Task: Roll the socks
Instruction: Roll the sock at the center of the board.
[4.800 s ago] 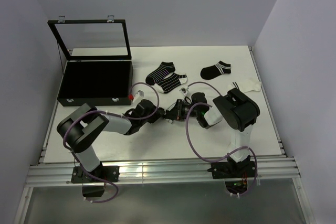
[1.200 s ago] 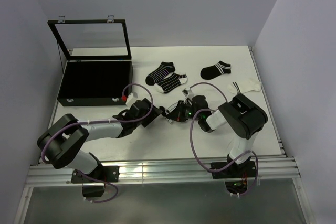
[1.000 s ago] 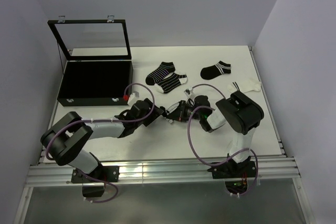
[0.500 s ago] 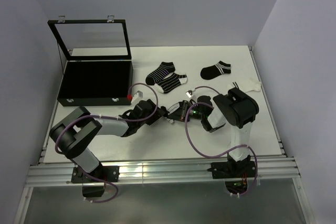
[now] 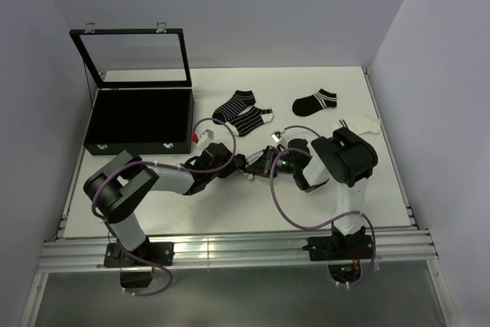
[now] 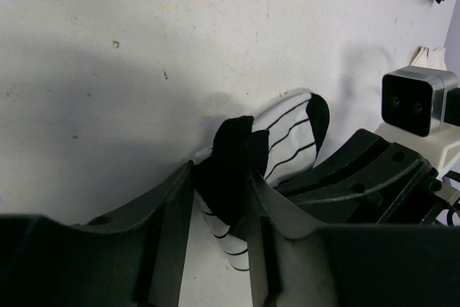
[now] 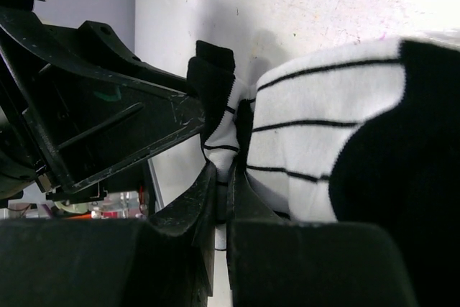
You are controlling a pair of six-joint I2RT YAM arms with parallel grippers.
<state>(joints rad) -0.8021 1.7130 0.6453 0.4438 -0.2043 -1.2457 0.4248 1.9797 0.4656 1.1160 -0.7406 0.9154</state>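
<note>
A white sock with thin black stripes and black toe and heel [image 6: 291, 138] lies on the table between both grippers; it also shows in the right wrist view [image 7: 316, 131]. My left gripper [image 6: 219, 199] is closing on its black heel part. My right gripper [image 7: 223, 177] is shut on a fold of the same sock. In the top view the two grippers meet at mid-table [image 5: 253, 165] and hide the sock. Two black striped socks [image 5: 241, 112], a black sock [image 5: 315, 102] and a white sock [image 5: 360, 124] lie flat farther back.
An open black case [image 5: 138, 120] with its glass lid raised stands at the back left. Purple cables loop over both arms. The table's right edge runs just beyond the white sock.
The left arm's elbow has swung about while its gripper stayed at mid-table. The right gripper has shifted slightly. Both remain together on the sock.
</note>
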